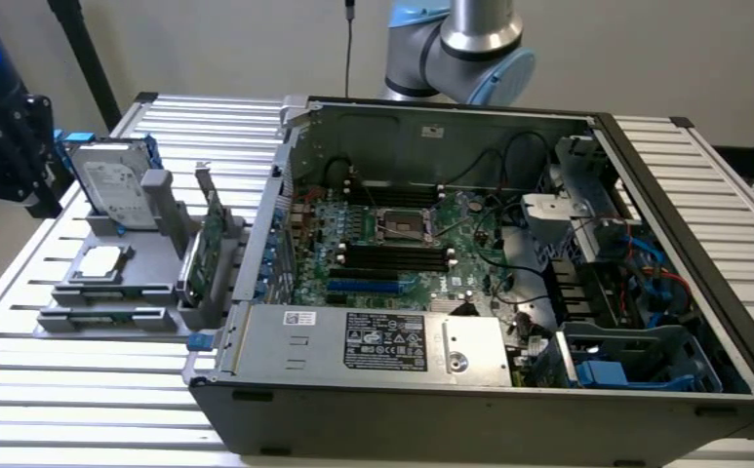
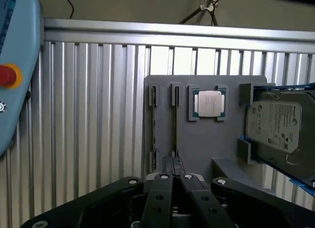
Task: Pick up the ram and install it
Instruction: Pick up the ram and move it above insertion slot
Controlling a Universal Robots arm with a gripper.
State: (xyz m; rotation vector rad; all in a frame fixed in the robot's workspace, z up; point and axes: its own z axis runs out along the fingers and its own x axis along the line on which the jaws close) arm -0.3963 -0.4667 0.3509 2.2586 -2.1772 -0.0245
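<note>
My gripper (image 2: 172, 163) hangs high above the grey parts fixture (image 2: 206, 139), its two black fingers pressed together and shut, with nothing between them. A thin dark strip (image 2: 175, 117) stands edge-on in one fixture slot, in line with the fingertips; it looks like the ram. In the exterior view a green board (image 1: 202, 255) stands on edge at the fixture's side nearest the case, and I cannot tell ram from expansion card there. The open computer case (image 1: 689, 244) shows the motherboard with black memory slots (image 1: 390, 256) beside the CPU socket (image 1: 403, 226).
A silver hard drive with blue rails (image 2: 278, 124) and a CPU chip (image 2: 208, 102) sit in the fixture. A blue pendant with a red button (image 2: 10, 75) lies on the slatted aluminium table (image 2: 98, 114). The power supply (image 1: 364, 341) and cables (image 1: 650, 283) crowd the case.
</note>
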